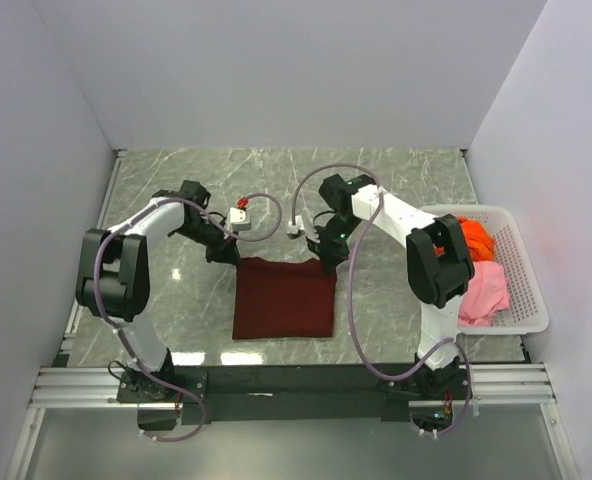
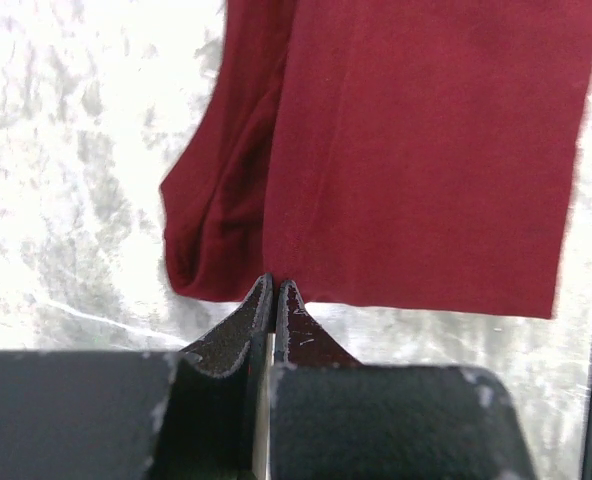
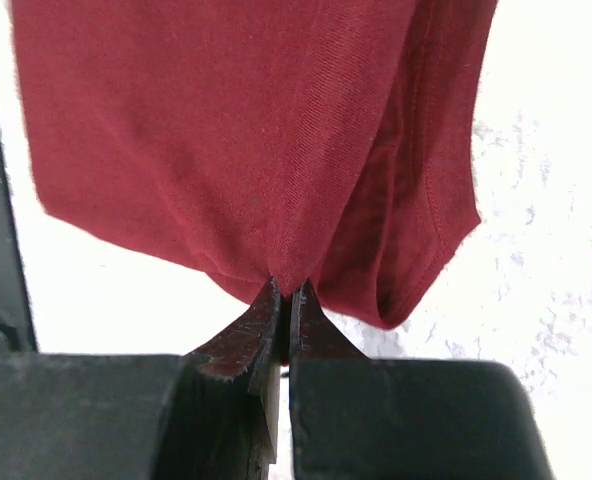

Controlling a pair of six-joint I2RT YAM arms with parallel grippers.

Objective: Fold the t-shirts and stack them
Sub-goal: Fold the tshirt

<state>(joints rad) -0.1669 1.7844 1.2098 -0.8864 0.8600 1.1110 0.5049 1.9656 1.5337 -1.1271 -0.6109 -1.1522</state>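
Observation:
The dark maroon t-shirt [image 1: 284,298] lies folded into a flat rectangle on the marble table, near the middle front. My left gripper [image 1: 231,256] is at its far left corner and my right gripper [image 1: 328,262] at its far right corner. In the left wrist view the jaws [image 2: 276,287] are shut at the shirt's [image 2: 426,150] far edge, beside a tucked sleeve. In the right wrist view the jaws [image 3: 286,290] are shut on the puckered edge of the shirt [image 3: 226,130]. The orange t-shirt [image 1: 473,235] and the pink t-shirt [image 1: 481,285] lie crumpled in the basket.
The white perforated basket [image 1: 533,290] stands at the right edge of the table, beside the right arm. White walls close in the back and both sides. The dark front rail [image 1: 296,375] runs just below the maroon shirt.

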